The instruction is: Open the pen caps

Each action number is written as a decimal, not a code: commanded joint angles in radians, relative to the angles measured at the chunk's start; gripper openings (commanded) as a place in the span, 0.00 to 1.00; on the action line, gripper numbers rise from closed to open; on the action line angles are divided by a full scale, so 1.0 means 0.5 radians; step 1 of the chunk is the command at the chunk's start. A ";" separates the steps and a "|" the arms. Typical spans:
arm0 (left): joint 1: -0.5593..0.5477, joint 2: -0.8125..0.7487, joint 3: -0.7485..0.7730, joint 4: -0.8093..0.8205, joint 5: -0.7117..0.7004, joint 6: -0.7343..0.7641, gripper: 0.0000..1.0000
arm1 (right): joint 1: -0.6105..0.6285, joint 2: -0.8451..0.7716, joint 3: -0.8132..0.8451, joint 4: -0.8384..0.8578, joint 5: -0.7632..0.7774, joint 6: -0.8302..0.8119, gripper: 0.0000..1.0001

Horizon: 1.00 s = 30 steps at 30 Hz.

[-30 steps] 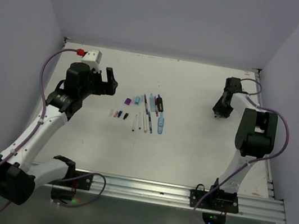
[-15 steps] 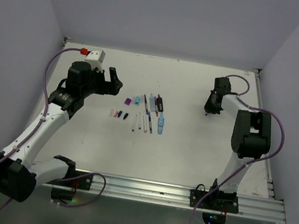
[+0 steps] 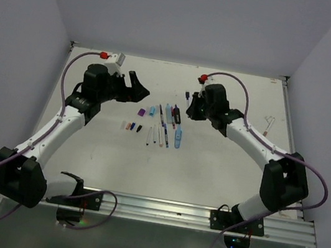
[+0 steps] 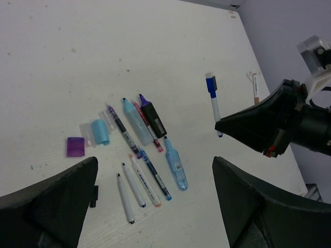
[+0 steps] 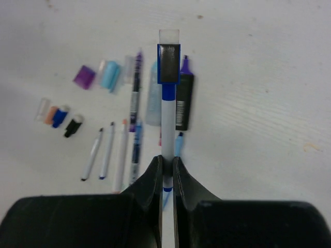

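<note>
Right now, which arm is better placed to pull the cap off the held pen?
Left. The right gripper is shut on the white pen, its blue cap sticking out; the left gripper is open, empty, pointing towards it.

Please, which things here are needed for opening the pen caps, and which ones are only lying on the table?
For the job:
- white pen with its blue cap on, held in the right claw
- left claw, open
- row of pens

Only lying about:
- loose caps beside the row
- thin white-and-orange item far right, too small to identify
</note>
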 commanded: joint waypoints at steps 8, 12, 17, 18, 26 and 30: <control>-0.069 0.144 0.046 0.497 0.239 -0.305 0.89 | 0.400 -0.423 -0.215 0.476 -0.081 -0.149 0.00; -0.146 0.205 0.068 0.510 0.172 -0.317 0.87 | 0.483 -0.442 -0.206 0.532 -0.087 -0.161 0.00; -0.250 0.257 0.080 0.553 0.098 -0.339 0.78 | 0.547 -0.436 -0.200 0.571 -0.084 -0.164 0.00; -0.262 0.275 0.083 0.553 0.092 -0.345 0.77 | 0.554 -0.433 -0.197 0.575 -0.078 -0.164 0.00; -0.321 0.312 0.083 0.599 0.034 -0.397 0.60 | 0.609 -0.417 -0.194 0.593 -0.041 -0.189 0.00; -0.324 0.322 0.086 0.626 0.028 -0.418 0.47 | 0.630 -0.405 -0.181 0.584 -0.004 -0.210 0.00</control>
